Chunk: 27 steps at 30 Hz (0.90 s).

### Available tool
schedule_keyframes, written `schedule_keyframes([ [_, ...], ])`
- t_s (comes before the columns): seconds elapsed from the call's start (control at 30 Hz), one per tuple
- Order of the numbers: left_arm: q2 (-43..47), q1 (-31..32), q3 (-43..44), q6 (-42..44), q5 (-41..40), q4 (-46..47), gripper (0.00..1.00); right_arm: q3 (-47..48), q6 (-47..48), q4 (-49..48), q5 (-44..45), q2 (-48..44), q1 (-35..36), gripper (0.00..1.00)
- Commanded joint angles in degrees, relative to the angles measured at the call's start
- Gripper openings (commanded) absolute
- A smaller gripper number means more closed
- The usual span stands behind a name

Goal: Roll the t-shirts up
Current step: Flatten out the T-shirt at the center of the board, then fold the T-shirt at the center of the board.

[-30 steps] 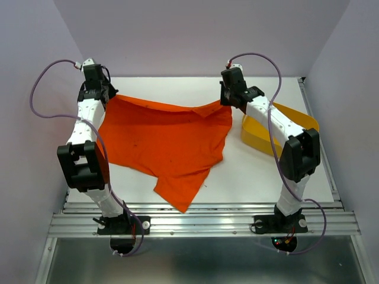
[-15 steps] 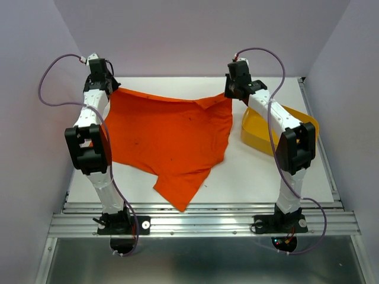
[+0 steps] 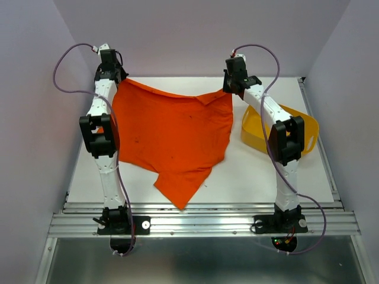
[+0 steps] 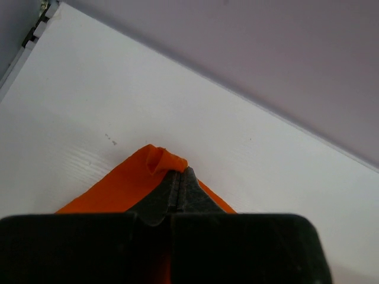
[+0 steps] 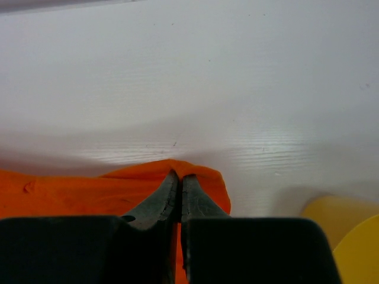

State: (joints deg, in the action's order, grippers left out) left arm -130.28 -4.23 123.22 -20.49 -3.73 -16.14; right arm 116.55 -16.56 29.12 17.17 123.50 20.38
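Far to the left of the yellow tub (image 3: 309,125), the left hand (image 3: 116,77) is clamped on one far corner of the orange-red t-shirt (image 3: 172,136). The left wrist view shows its fingers pressed together at the left hand's tip (image 4: 180,172), with a small curl of the t-shirt (image 4: 155,163) caught between them.

The shirt stretches from that corner toward the tub. Its far edge dips between the two hands, and its body is spread over the white surface (image 3: 254,174).

Just left of the tub's far end, the right hand (image 3: 231,89) is closed on the shirt's other far corner. In the right wrist view the hand's tips (image 5: 179,176) meet over a fold of the cloth (image 5: 71,189), with the tub's rim (image 5: 358,245) showing at lower right.

The tub sits at the right of the surface, partly hidden by the right arm. The part of its interior that shows is plain yellow, and the rest cannot be made out.

The shirt's left side runs behind the left arm. Its lowest point reaches close to the metal rail (image 3: 201,225) along the near edge. A narrow strip of bare surface separates the shirt's right side from the tub. Wider bare surface lies nearer the rail than the tub, and more lies beyond it toward the back wall (image 3: 195,35).
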Motion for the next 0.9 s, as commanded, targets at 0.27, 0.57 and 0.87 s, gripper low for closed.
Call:
schedule_keyframes([
  [0.27,-3.4,2.0,10.0,1.3,0.5,1.3,0.0,6.2,1.4,-0.8,2.1,3.3,-3.3,0.01],
  [0.57,-6.4,2.1,12.8,2.3,1.4,1.0,0.0,-3.9,-5.8,0.4,-1.3,-3.8,-3.3,0.01],
  [0.87,-10.2,2.1,15.6,2.4,2.8,3.0,0.0,-18.3,-9.4,-1.4,-4.6,-13.3,-1.1,0.01],
])
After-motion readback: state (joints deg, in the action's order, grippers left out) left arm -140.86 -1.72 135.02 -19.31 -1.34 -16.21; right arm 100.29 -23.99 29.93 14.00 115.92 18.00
